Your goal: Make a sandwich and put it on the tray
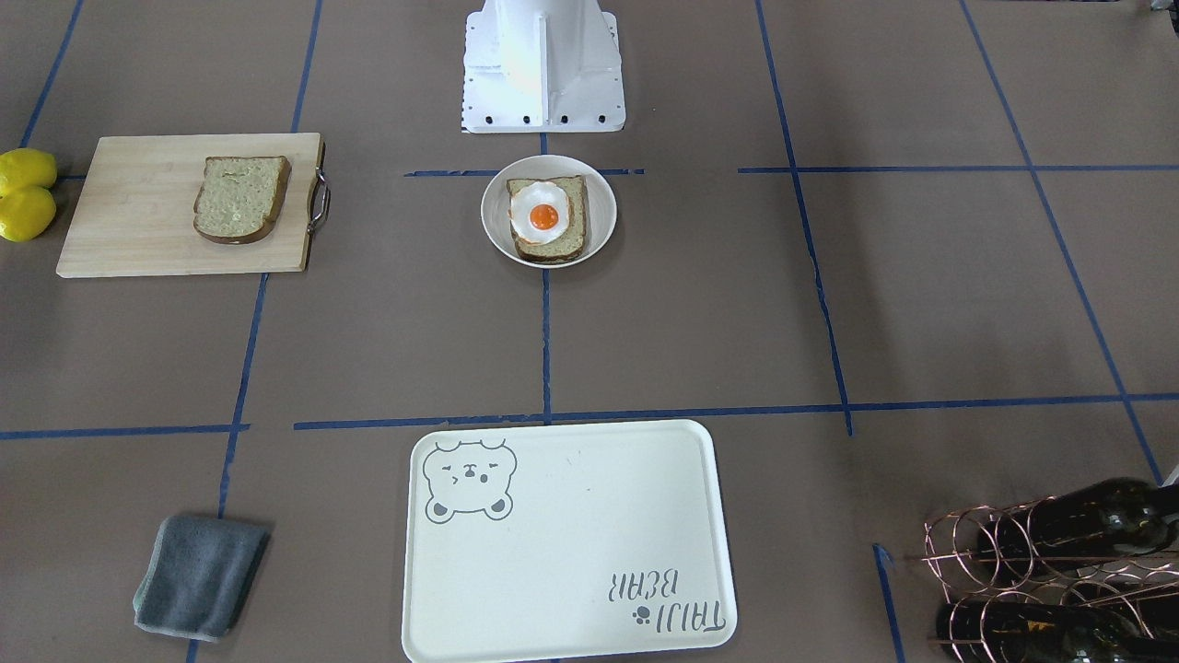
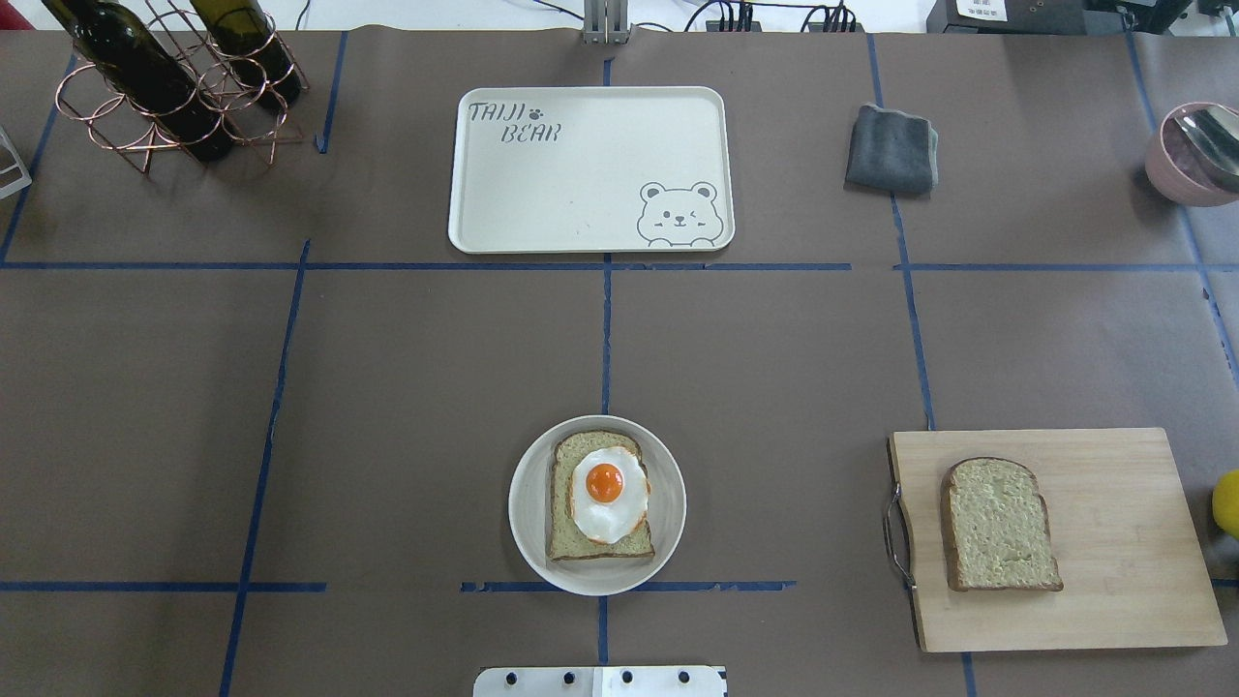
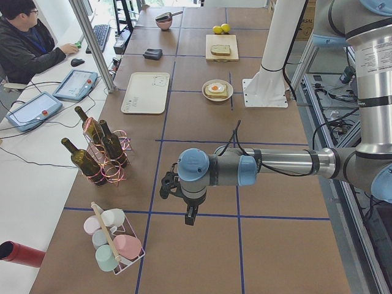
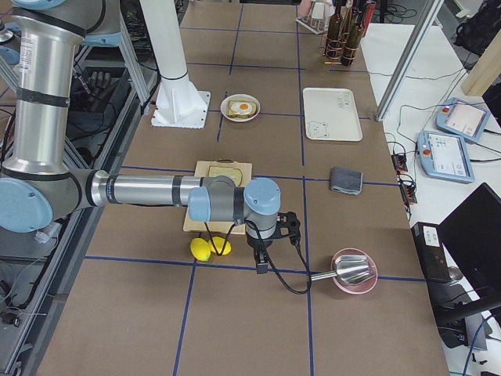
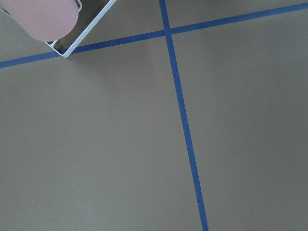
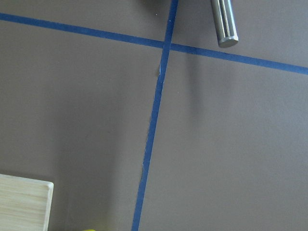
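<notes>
One bread slice [image 2: 600, 537] lies in a round white bowl [image 2: 530, 523] near the robot base, with the fried egg [image 2: 608, 492] on top; the egg also shows in the front-facing view [image 1: 539, 214]. The second bread slice [image 2: 997, 525] lies on the wooden cutting board [image 2: 1113, 542]. The cream bear tray [image 2: 581, 184] sits bare at the table's far middle. My left gripper [image 3: 190, 214] hangs over the table's left end, far from these. My right gripper [image 4: 262, 262] hangs beyond the cutting board near the lemons. I cannot tell whether either is open or shut.
A copper rack with wine bottles [image 2: 165, 87] stands far left. A grey cloth [image 2: 891, 147] lies right of the tray. A pink bowl with a metal spoon [image 2: 1195, 150] is far right. Lemons [image 1: 26, 195] lie beside the board. A cup rack [image 3: 113, 242] stands near my left gripper.
</notes>
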{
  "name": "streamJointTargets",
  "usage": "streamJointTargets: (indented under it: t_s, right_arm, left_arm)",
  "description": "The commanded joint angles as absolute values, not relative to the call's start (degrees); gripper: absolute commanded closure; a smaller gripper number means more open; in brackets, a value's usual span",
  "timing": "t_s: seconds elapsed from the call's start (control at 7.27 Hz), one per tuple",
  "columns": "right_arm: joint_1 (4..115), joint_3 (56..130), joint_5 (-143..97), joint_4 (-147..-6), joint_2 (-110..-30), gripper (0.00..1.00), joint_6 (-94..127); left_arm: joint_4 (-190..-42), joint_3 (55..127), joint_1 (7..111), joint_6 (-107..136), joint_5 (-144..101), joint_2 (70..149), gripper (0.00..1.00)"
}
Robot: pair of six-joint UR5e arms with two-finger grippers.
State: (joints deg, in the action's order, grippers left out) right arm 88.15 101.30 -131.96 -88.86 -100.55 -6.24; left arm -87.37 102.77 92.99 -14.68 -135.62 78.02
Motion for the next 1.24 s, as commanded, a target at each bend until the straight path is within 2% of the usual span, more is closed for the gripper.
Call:
streamJointTargets:
  t_s: [0.0, 0.83, 1.1]
  right_arm:
    - [88.15, 101.34, -131.92, -88.86, -100.55, 0.0, -6.24]
    - [87.89, 102.92, -134.9, -88.94, -99.41, 0.0, -5.28]
    - [87.02, 103.71, -137.45, -83.89, -100.1, 0.0, -5.36]
  left_arm:
    - [-87.36, 102.92, 92.99, -14.68, -135.62, 78.13, 0.0]
    - [-87.36, 102.83, 92.99, -14.68, -135.62, 78.05, 0.0]
    - [-87.36, 102.66, 92.99, -14.68, -135.62, 78.05, 0.0]
